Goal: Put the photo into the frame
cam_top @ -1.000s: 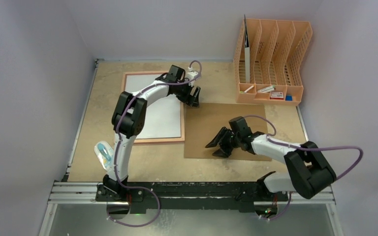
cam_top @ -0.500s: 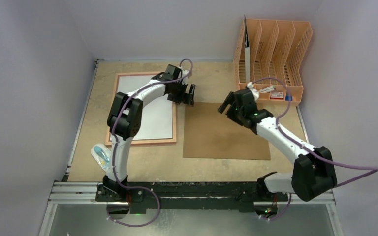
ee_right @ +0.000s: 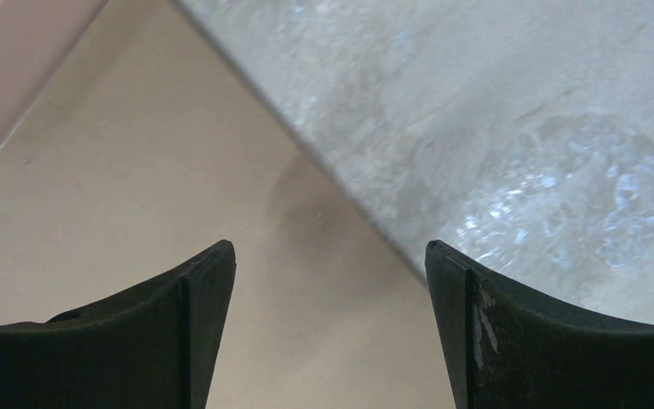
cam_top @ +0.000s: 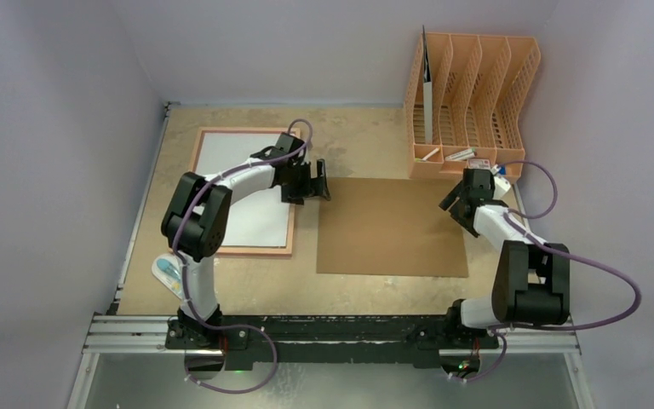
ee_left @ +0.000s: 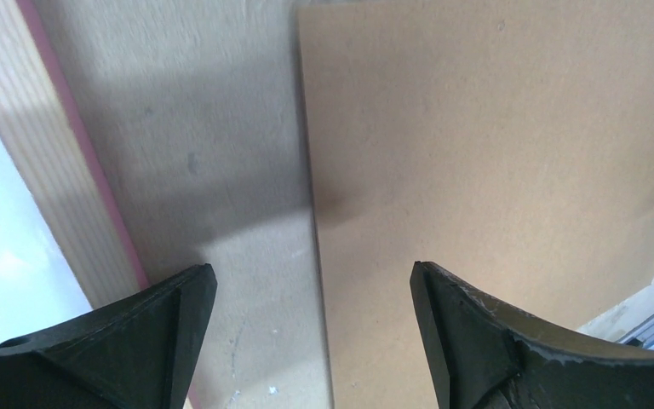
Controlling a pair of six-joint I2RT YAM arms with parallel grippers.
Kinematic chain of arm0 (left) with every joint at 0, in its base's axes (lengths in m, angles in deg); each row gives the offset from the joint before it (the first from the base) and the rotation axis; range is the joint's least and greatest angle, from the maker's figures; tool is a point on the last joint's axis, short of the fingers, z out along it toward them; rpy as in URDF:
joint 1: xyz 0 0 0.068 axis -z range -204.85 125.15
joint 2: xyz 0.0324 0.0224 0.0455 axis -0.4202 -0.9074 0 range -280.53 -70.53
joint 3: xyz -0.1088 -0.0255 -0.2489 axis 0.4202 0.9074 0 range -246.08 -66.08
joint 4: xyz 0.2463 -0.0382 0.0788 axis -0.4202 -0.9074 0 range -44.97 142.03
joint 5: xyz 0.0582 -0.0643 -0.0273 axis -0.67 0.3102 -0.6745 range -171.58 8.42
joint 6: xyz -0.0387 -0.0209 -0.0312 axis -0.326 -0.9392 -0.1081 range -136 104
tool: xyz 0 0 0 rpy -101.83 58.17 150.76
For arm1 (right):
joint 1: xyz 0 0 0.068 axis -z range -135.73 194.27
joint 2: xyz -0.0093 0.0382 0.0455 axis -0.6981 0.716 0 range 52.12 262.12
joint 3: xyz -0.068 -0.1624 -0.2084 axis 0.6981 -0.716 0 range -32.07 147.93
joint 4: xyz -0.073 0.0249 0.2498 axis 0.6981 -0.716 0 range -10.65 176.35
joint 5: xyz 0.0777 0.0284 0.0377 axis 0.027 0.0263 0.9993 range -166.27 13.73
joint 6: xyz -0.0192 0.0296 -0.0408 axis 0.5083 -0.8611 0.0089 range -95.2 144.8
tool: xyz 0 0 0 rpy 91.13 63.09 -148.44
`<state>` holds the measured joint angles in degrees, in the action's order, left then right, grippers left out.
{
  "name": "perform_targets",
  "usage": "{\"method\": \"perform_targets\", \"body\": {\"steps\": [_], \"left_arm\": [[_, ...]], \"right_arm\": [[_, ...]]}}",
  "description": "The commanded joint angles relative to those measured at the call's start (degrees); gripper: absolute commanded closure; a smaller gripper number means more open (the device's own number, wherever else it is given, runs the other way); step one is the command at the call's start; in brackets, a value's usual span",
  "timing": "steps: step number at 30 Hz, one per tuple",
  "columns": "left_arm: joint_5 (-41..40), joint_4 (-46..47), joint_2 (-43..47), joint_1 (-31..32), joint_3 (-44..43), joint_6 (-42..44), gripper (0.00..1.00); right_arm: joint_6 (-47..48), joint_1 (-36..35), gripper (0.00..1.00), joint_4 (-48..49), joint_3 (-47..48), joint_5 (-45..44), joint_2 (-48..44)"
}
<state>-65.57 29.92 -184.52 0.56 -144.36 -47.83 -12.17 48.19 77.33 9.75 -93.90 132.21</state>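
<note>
Count: one large pink-edged wooden picture frame lies flat near the left edge of the desk. One photo sits inside it, white side up. One brown hardboard sheet lies mid-desk. One orange plastic file rack stands at the far right corner. We note both fingers pairs spread, empty: left end effector over the frame-board gap, right end effector over the board's far right corner.

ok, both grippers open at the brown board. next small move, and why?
Probably lower the left gripper and right gripper and pinch the brown board: each straddles one of its edges, and the photo lies white side up in the frame.
</note>
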Motion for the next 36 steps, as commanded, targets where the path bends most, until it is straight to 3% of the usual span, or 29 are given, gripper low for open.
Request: {"method": "perform_targets", "body": {"steps": [1,5,10,16,26,36], "left_arm": [[-1.9,-0.58,2.54,2.22,3.63,-4.72,0.1],[-1.08,1.0,3.9,3.2,6.86,-7.18,0.1],[1.33,3.19,4.86,4.09,10.53,-9.91,0.11],[5.69,6.85,4.65,5.22,13.36,-12.56,0.18],[12.58,11.57,6.72,6.4,13.61,-13.75,0.34],[13.67,8.28,13.8,6.39,10.18,-10.91,0.39]], "right_arm": [[0.16,2.77,0.16,2.42,0.01,-2.15,1.11],[2.22,4.59,0.15,5.81,-0.71,0.81,3.13],[5.03,9.36,0.15,9.49,-2.39,10.1,4.68],[4.54,10.04,0.17,12.12,-4.29,21.19,6.04],[3.01,9.97,0.23,18.46,-11.17,34.64,8.42],[0.77,9.95,0.27,21.53,-15.33,42.56,6.33]]}}
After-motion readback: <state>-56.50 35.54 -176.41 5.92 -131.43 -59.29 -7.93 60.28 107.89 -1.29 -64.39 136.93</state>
